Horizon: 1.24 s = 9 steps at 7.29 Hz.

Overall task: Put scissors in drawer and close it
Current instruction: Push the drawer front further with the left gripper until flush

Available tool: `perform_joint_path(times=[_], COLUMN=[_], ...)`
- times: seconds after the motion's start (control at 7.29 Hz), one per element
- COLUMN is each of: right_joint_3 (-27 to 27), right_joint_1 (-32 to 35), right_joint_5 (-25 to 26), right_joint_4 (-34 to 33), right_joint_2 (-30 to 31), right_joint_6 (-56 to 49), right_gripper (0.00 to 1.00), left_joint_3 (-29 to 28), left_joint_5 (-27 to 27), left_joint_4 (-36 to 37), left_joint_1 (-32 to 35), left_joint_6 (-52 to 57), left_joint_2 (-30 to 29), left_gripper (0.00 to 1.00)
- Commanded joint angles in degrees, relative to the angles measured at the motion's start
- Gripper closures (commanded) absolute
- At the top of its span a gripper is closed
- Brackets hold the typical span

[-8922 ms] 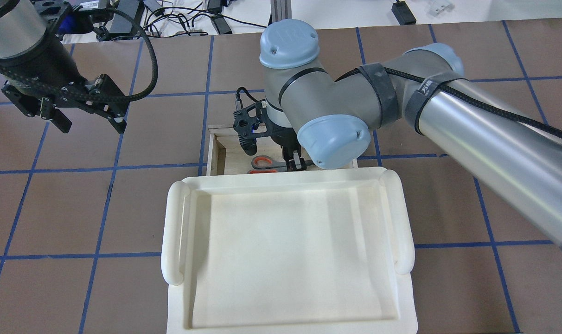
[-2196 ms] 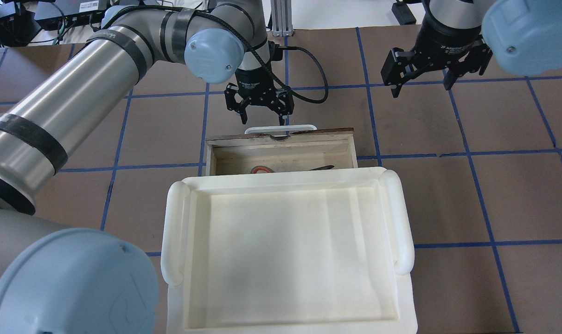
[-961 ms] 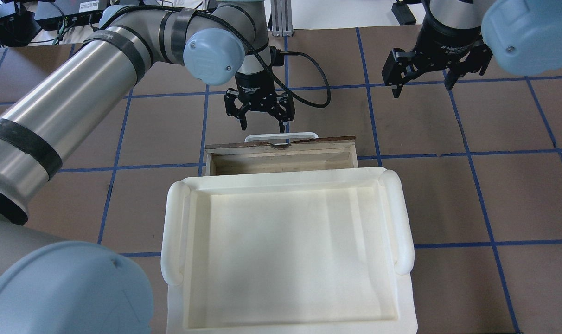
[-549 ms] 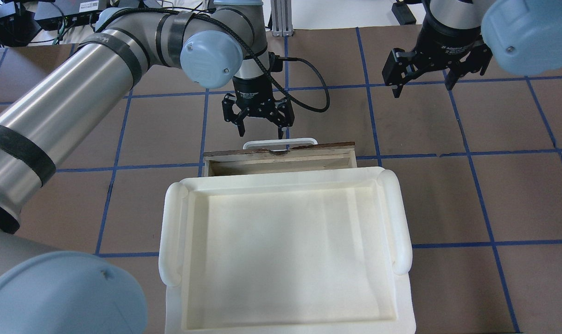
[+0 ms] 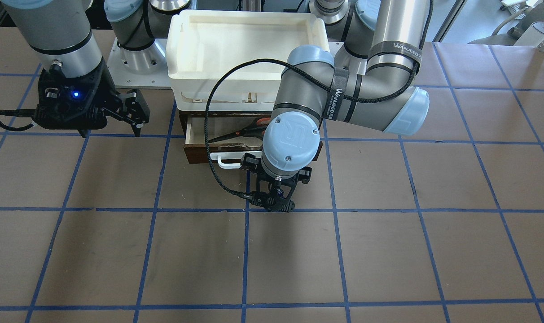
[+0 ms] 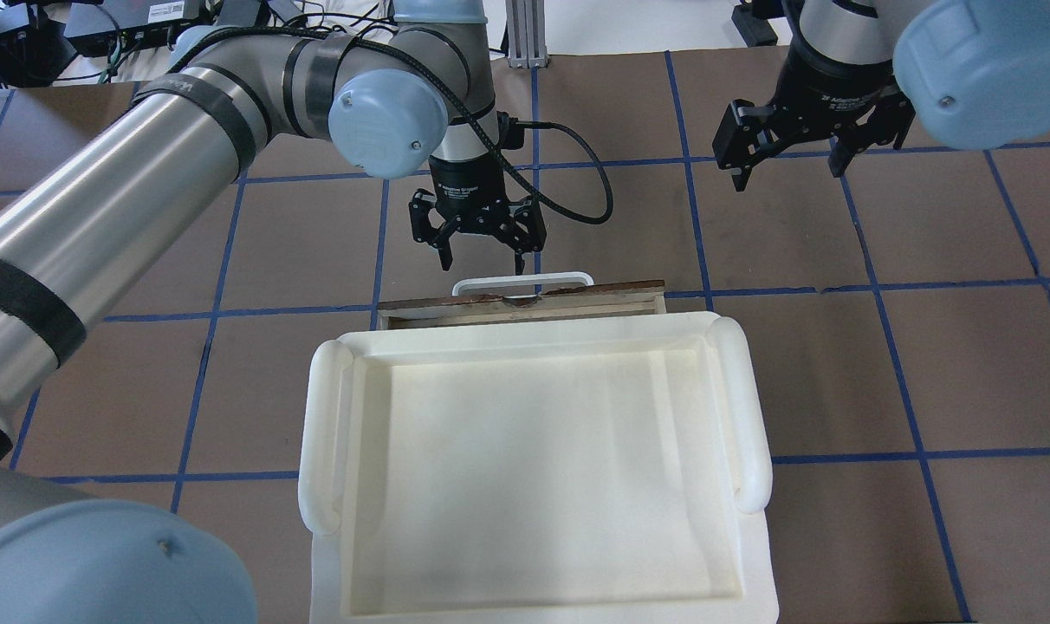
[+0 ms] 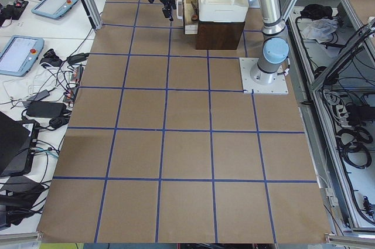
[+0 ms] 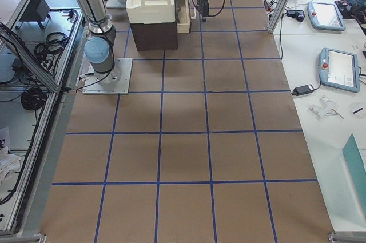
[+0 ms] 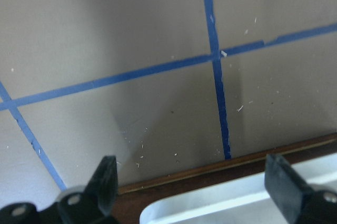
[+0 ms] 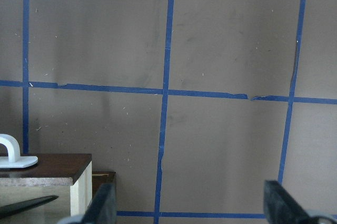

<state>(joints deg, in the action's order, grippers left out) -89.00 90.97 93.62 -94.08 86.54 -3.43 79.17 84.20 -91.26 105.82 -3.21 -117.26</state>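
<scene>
The drawer (image 6: 525,299) sticks out only a narrow strip from under the white foam tray, dark brown front panel (image 5: 200,157) and white bar handle (image 6: 522,281) facing away from me. The scissors (image 5: 238,131) lie inside it, blades dark and handle loops orange-red; they show in the front view, and a blade tip (image 10: 31,203) shows in the right wrist view. My left gripper (image 6: 482,262) hangs open just beyond the handle (image 9: 237,205), both fingers (image 9: 105,182) on the far side of it. My right gripper (image 6: 787,173) is open, empty, off to the right above the table.
The white foam tray (image 6: 317,433) sits on a dark cabinet and hides most of the drawer from above. The left arm's cable (image 5: 213,148) loops across the drawer front. Brown table with blue grid tape surrounds everything.
The drawer has slid inward under the tray, and the left gripper has followed its handle toward me. From overhead the scissors are now hidden. Earlier, the right gripper left the drawer for the right side.
</scene>
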Motion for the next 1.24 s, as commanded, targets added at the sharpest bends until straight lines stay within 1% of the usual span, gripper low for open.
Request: perform_joint_path(times=[0.0, 0.69, 1.1], right_joint_3=[-0.12, -0.12, -0.2], right_joint_1=[0.0, 0.0, 0.0], right_joint_5=[0.07, 0.07, 0.07], right_joint_4=[-0.05, -0.14, -0.05], right_joint_2=[0.04, 0.04, 0.12], right_joint_6=[0.09, 0.09, 0.0], right_gripper=[0.0, 0.0, 0.0], left_joint_3=[1.59, 5.81, 6.17], left_joint_5=[0.0, -0.78, -1.23], left_joint_4=[-0.49, -1.46, -3.13], left_joint_1=[0.0, 0.17, 0.17], left_joint_6=[-0.57, -1.8, -2.33], left_joint_2=[1.24, 3.97, 5.38], left_gripper=[0.0, 0.0, 0.0])
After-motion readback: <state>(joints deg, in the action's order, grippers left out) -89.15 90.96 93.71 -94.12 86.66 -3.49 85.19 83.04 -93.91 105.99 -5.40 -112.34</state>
